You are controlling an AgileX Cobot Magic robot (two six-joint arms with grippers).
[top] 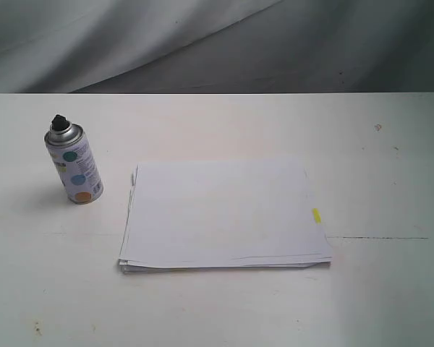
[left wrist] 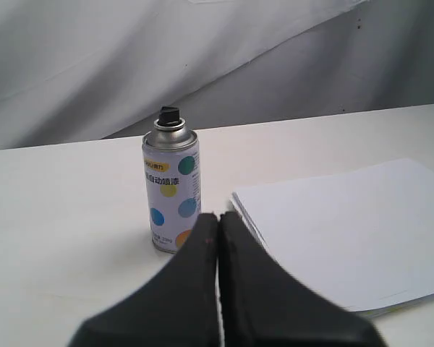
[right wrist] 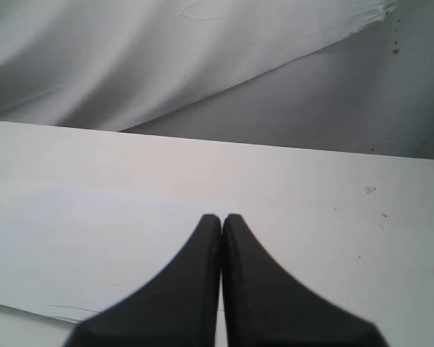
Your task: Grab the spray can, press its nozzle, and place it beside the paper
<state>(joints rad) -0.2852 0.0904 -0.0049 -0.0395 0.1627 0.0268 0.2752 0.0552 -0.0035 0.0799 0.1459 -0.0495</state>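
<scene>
The spray can (top: 74, 165) stands upright on the white surface (top: 390, 289). It is to the left of the paper (top: 224, 213) and apart from it, with a strip of bare surface between the two. Its small black nozzle (top: 58, 122) sits uncovered on top of the domed silver shoulder, and teal and orange dots run down its side. The paper lies flat near the middle of the surface, a loose stack of white sheets whose edges do not quite line up. A small yellow tab (top: 316, 215) shows at its right edge. Behind the surface hangs a creased grey-white cloth (top: 202, 43).

The left tool (left wrist: 218, 215) is clenched. Its two dark fingers press together along their length with no gap at the tips, and it grips nothing. It points toward the can from short of it, touching neither the can nor the paper. The right tool (right wrist: 222, 217) is clenched the same way, gripping nothing, and faces the paper without touching it.
</scene>
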